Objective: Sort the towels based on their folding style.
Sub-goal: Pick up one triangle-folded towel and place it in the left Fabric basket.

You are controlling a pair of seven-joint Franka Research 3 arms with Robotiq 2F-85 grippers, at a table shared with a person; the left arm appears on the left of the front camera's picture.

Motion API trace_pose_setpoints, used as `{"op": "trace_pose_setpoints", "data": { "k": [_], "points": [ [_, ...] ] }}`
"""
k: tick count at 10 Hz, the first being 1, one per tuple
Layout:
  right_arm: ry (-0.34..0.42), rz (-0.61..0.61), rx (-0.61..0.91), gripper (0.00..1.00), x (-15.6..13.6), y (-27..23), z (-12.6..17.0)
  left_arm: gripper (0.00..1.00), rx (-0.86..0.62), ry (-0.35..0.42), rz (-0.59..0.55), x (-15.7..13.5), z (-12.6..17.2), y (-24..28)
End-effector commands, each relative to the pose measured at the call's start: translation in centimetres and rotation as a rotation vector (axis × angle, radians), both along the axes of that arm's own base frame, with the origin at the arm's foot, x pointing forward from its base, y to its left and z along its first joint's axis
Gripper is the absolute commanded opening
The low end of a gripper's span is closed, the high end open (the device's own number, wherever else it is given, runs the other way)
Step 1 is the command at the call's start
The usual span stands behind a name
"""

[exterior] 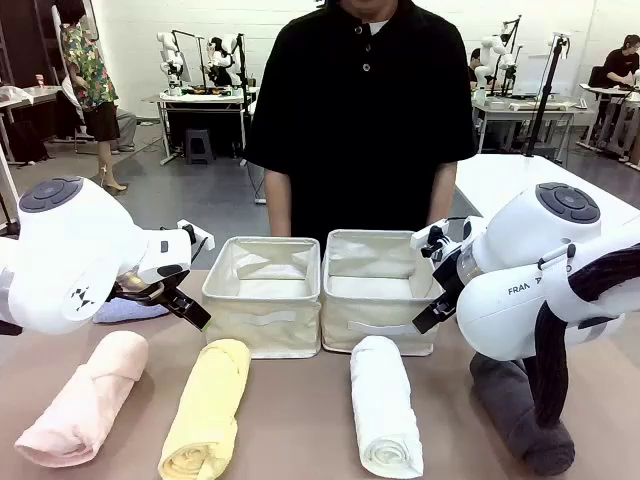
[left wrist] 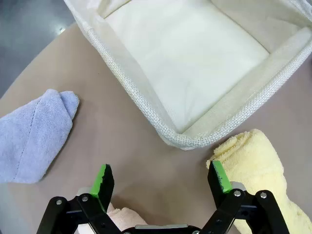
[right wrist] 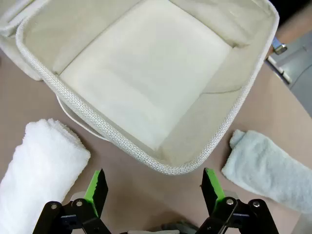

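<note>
Both claws hung wide open and empty above the table, with sorting apparently not begun. Close under the left claw (left wrist: pixel 161 176) lay the pink roll (exterior: pixel 85 395), the yellow roll (left wrist: pixel 258 165) just beside one finger and the lavender cone (left wrist: pixel 31 134) farther off past the other. The right claw (right wrist: pixel 154 187) had the white roll (right wrist: pixel 36 170) beside one finger, the teal cone (right wrist: pixel 273 168) beyond the other, and the grey roll (exterior: pixel 515 410) under its arm. Ahead of each claw stood a basket, the left basket (exterior: pixel 262 320) and the right basket (exterior: pixel 375 315), neither holding a towel. All six towels were left to place: four rolls and two cones, for two baskets. A person (exterior: pixel 360 110) stood beyond.
</note>
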State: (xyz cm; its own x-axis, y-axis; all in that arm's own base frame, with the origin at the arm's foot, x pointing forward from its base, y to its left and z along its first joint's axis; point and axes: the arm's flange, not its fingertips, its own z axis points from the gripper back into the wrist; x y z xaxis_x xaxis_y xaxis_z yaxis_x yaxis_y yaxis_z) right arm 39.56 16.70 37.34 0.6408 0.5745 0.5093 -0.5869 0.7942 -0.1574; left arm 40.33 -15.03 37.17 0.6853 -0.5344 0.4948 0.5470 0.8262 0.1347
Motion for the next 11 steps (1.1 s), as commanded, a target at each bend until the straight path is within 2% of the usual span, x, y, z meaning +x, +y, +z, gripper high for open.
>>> {"op": "trace_pose_setpoints", "data": {
  "k": [1,11],
  "points": [
    [0.0,0.0,0.0,1.0,0.0,0.0,0.0,1.0,0.0,0.0,0.0,0.0,0.0,-0.01],
    [0.0,0.0,0.0,1.0,0.0,0.0,0.0,1.0,0.0,0.0,0.0,0.0,0.0,-0.01]
  ]
}}
